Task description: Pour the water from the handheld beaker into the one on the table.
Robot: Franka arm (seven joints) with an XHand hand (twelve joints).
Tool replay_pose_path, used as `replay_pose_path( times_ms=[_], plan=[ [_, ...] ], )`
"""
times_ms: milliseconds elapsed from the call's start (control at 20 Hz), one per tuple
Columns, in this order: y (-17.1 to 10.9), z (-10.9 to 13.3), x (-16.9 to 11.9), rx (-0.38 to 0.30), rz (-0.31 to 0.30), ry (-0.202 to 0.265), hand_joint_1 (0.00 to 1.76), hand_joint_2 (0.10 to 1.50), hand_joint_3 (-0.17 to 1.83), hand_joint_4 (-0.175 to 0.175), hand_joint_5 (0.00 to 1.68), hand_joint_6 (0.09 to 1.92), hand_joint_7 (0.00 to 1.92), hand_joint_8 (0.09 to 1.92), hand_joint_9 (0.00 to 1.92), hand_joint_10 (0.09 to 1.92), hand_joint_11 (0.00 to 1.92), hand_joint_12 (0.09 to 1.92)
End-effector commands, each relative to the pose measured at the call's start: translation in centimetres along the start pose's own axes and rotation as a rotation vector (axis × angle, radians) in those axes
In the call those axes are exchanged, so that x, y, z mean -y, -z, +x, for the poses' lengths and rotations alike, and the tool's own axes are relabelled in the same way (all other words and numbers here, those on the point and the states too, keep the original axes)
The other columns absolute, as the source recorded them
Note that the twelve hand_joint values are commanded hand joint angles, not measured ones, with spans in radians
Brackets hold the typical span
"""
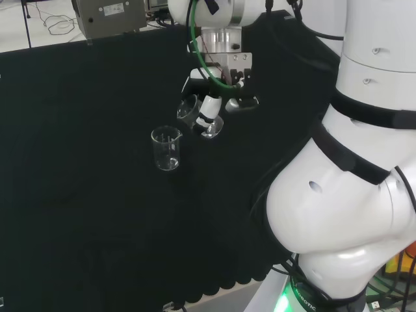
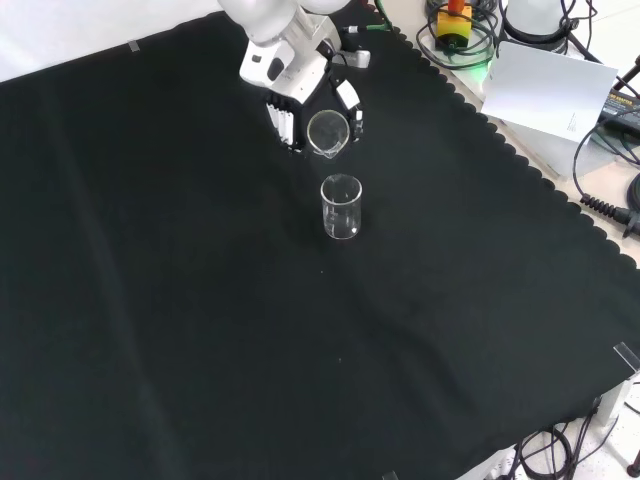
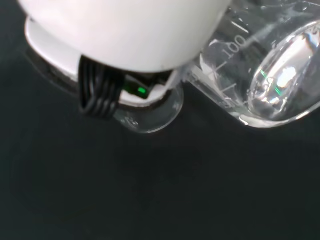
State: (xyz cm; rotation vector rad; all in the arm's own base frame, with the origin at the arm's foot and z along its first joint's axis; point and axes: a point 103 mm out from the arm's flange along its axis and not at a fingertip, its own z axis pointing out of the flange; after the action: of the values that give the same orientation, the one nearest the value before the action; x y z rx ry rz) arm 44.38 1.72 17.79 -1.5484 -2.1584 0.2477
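Note:
A clear glass beaker (image 1: 199, 118) is held tilted in the air, with the hand (image 1: 211, 104) shut on it. Its mouth leans toward a second clear beaker (image 1: 166, 148) that stands upright on the black cloth just to the left in the head view. In the front view the held beaker (image 2: 328, 132) hangs directly above and behind the standing beaker (image 2: 341, 206), and the hand (image 2: 290, 115) comes in from the top. Close up in the wrist view, the held beaker (image 3: 260, 75) lies tipped beside the hand (image 3: 125, 45), with the standing beaker's rim (image 3: 150, 117) below. I cannot make out any water.
A grey box (image 1: 109, 16) sits at the far edge of the cloth in the head view. Cables, a white sheet (image 2: 550, 90) and gear lie beyond the cloth's scalloped right edge (image 2: 540, 180) in the front view. The arm's white links (image 1: 351, 169) stand at the head view's right.

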Motion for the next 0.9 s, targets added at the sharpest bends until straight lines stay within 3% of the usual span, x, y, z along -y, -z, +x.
replay_pose_path(
  times_ms=[50, 400, 900],
  plan=[
    [-0.4, 0.8, -0.8, 0.074, 0.118, -0.033, 1.45, 0.44, 1.05, -0.175, 1.1, 0.97, 1.25, 0.92, 1.46, 0.76, 1.15, 0.77],
    [-0.8, 1.5, -1.4, 0.136, 0.219, -0.077, 1.45, 0.43, 1.06, -0.175, 1.1, 0.97, 1.25, 0.93, 1.46, 0.77, 1.15, 0.77],
    [-0.2, 2.4, -1.4, 0.207, 0.253, -0.121, 1.45, 0.43, 1.06, -0.175, 1.1, 0.98, 1.25, 0.94, 1.46, 0.78, 1.15, 0.78]
  ],
)
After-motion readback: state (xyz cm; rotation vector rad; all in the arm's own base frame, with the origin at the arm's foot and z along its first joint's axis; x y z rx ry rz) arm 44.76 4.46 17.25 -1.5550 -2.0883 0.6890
